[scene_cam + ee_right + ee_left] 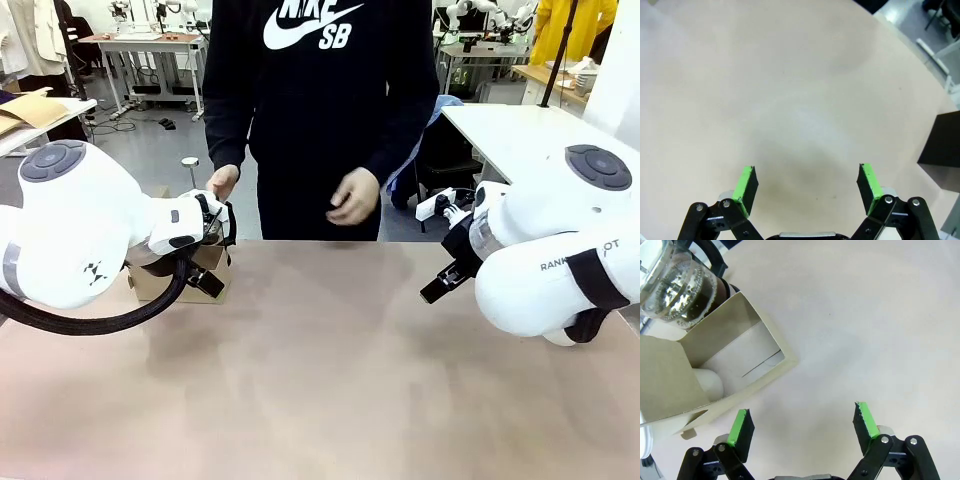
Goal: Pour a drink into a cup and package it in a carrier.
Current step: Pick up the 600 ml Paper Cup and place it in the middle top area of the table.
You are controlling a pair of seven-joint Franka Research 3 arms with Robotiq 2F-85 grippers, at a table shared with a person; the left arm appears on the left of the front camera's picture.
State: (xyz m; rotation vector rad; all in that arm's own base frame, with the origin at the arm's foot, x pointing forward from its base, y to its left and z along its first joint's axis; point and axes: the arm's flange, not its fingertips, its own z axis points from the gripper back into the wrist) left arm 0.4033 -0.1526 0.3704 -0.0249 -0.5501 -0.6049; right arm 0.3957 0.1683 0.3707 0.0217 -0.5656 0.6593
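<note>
The brown cardboard carrier (146, 285) stands at the table's far left, half hidden behind my left arm. In the left wrist view the carrier (747, 315) shows an open compartment. A clear French press with the dark drink (682, 290) stands just beyond it. Part of a white cup (709, 382) shows under a cardboard flap. My left gripper (804, 422) hangs open over bare table beside the carrier, holding nothing. My right gripper (807, 182) is open above bare table at the right, with nothing between its fingers.
A person stands at the far side, one hand (222, 182) near the carrier and the other hand (355, 197) held over the table's far edge. A black box (942, 140) sits at the right edge of the right wrist view. The tan tabletop (330, 370) lies between the arms.
</note>
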